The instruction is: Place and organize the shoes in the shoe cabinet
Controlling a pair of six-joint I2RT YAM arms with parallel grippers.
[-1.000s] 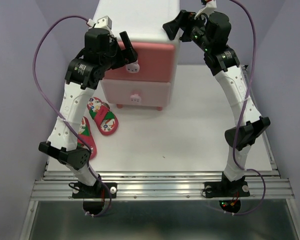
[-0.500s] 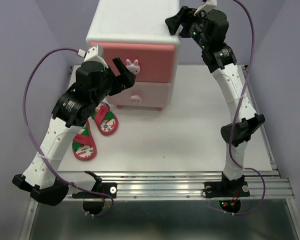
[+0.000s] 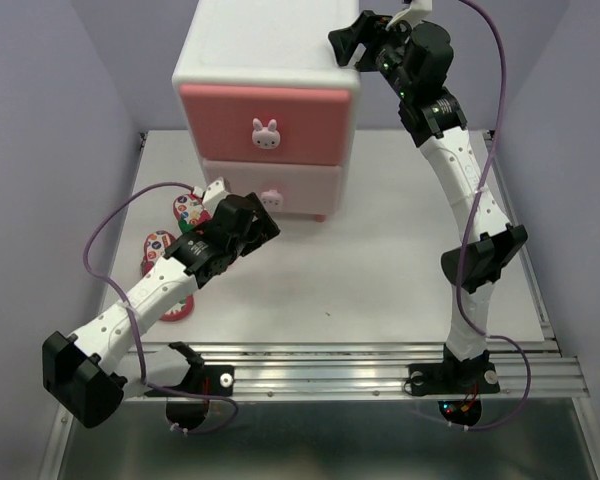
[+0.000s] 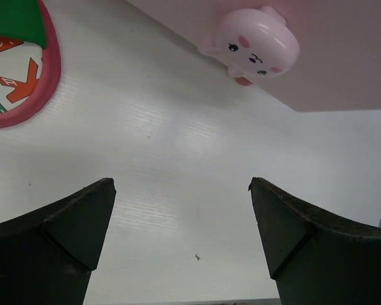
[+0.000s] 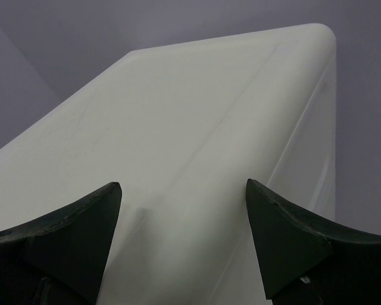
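— Lilac walls all round; white table (image 3: 400, 270) below; shoe cabinet (image 3: 270, 50) standing at the far end, with the darker pink upper drawer (image 3: 310, 115) and the paler lower drawer (image 3: 310, 185) both looking shut. Left gripper (image 4: 181, 190)?

— Spread wide; holding nothing; touching nothing. Hangs low over the table, just in front of the lower drawer; pointed towards its bunny knob (image 4: 251, 43); near it but apart.

— And the right gripper (image 5: 182, 185)?

— Likewise spread and empty; raised at the cabinet's top right corner; part of the cabinet's side and of the white top panel visible between its fingers (image 5: 63, 235) in the wrist view. Resting on that panel or just above it: cannot tell.

— Shoes?

— Two red sandals on the table, left of the cabinet and outside it; far sandal (image 3: 185, 210) near the cabinet's left front corner, partly hidden by the left arm and its cable; near sandal (image 3: 158, 248) closer to the arm bases, also crossed by the arm. Red rim, green strap and printed insole of one of them at the left edge of the left wrist view; neither sandal touched by a gripper.
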